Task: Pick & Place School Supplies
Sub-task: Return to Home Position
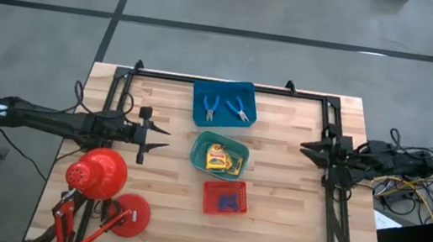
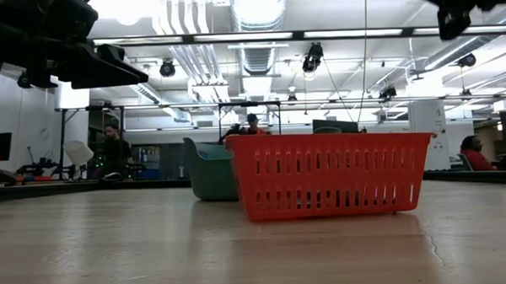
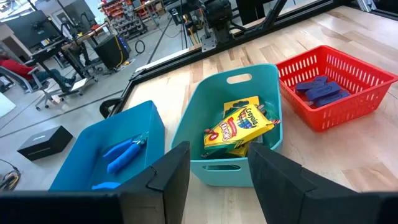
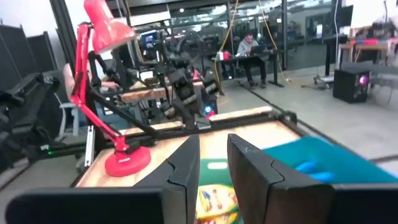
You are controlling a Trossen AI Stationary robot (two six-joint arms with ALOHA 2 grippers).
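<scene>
Red tray [image 2: 330, 175] sits closest in low view, green tray [image 2: 208, 173] just behind it, touching or nearly so. High view: blue tray [image 1: 199, 106], green tray and red tray stand in a line down mid-table [image 1: 287, 224]. Two blue-handled tools [image 1: 223, 108] lie in blue tray; yellow-and-green boxes [image 1: 224, 160] in green tray; dark blue-purple blocks [image 1: 228, 201] in red tray. Left gripper [image 1: 167, 140] hovers left of green tray, fingers spread, empty. Right gripper [image 1: 303, 148] hangs well right of trays, fingers narrowly parted, empty. Red lamp [image 1: 99, 174] stands near left gripper

Red tray [image 2: 330, 175] on wooden table [image 2: 156, 255], teal tray [image 2: 208, 170] just behind, dark arms [image 2: 56, 48] at upper corners, people [image 2: 111, 151] beyond
</scene>
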